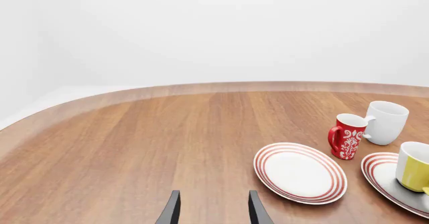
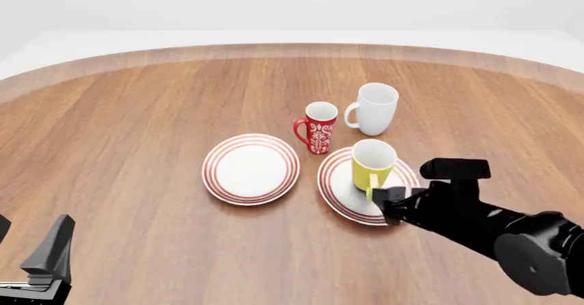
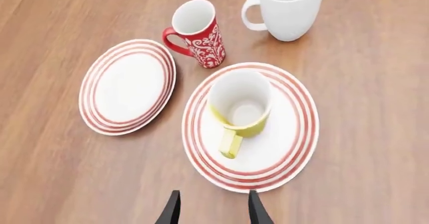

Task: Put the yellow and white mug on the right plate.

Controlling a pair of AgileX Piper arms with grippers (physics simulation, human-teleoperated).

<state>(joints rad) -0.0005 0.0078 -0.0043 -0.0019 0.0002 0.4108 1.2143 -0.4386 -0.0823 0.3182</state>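
The right gripper [image 3: 211, 211], fingers apart and holding nothing, sits at the bottom centre of its wrist view, just short of the yellow and white mug [image 3: 240, 105]. The mug stands upright in the middle of the right plate [image 3: 293, 143], its handle pointing back toward the open fingers. In the front view the same gripper [image 2: 394, 202] hangs over the plate's near rim at lower right. The placement looks done; the step in hand appears to be letting go and getting clear. That calls for a straight pull up and back along the handle's line, jaws kept wide so neither finger clips the handle or tips the mug. The red patterned mug [image 2: 319, 127] and white mug [image 2: 374, 108] stand just beyond; the twin plate [image 2: 250, 168] lies left. The left gripper [image 2: 37, 260], lower left, is open and idle.
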